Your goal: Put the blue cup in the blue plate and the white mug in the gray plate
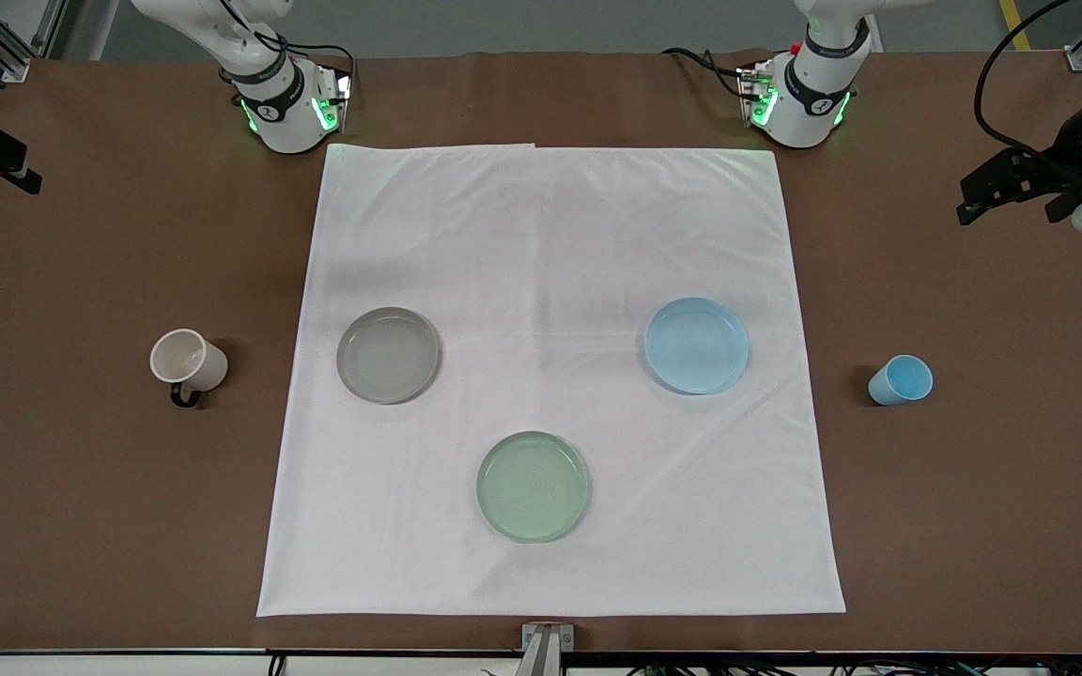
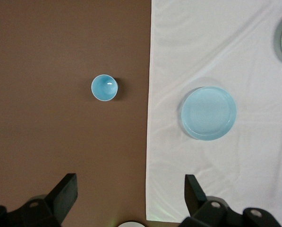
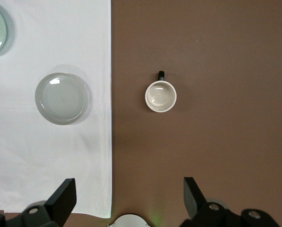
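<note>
The blue cup [image 1: 901,380] stands upright on the brown table at the left arm's end; it also shows in the left wrist view [image 2: 104,88]. The blue plate [image 1: 697,345] lies on the white cloth beside it, and shows again [image 2: 209,113]. The white mug [image 1: 188,361] stands at the right arm's end, its dark handle toward the front camera, and shows again [image 3: 160,96]. The gray plate [image 1: 388,354] lies on the cloth beside it, and shows again [image 3: 61,98]. My left gripper [image 2: 130,191] and right gripper [image 3: 129,191] are open, empty and held high, far from both cups.
A pale green plate [image 1: 533,486] lies on the white cloth [image 1: 550,235], nearer to the front camera than the other two plates. The arm bases stand along the table's back edge. A metal bracket [image 1: 546,643] sits at the front edge.
</note>
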Motion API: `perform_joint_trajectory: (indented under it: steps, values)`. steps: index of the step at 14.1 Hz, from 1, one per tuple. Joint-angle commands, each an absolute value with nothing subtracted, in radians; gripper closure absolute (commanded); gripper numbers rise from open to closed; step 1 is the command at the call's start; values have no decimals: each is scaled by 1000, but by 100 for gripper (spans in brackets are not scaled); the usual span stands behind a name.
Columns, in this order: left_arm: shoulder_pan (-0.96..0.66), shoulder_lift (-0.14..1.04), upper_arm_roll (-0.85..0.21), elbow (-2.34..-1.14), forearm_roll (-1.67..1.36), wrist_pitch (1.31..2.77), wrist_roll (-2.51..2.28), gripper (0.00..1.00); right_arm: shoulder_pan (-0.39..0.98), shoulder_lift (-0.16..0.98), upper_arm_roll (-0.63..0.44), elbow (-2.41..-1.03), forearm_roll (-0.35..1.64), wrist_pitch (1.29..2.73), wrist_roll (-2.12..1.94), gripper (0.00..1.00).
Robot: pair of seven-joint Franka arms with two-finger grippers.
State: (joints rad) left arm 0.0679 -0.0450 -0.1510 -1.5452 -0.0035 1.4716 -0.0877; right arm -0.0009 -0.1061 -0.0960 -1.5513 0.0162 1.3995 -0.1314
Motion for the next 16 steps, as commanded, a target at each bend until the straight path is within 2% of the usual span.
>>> perform_joint_trajectory:
  steps: [1, 6, 8, 11, 13, 16]
  values:
    - [72, -61, -156, -1548, 9, 1457, -86, 0, -5, -114, -98, -1560, 23, 1405, -167, 0]
    - [75, -2, -146, -1503, 96, 1462, -75, 0, -8, -103, -98, -1551, 22, 1404, -153, 0]
    - [100, 14, -144, -1549, 100, 1479, -75, 0, -14, -60, -98, -1551, 14, 1413, -156, 0]
    - [175, 23, -146, -1696, 98, 1648, -75, 0, -38, 67, -103, -1551, 9, 1524, -164, 0]
    - [222, 40, -146, -1810, 97, 1800, -74, 0, -66, 194, -106, -1551, 9, 1635, -170, 0]
    - [271, 138, -147, -1873, 97, 1960, -72, 0, -106, 270, -107, -1598, 26, 1773, -152, 0]
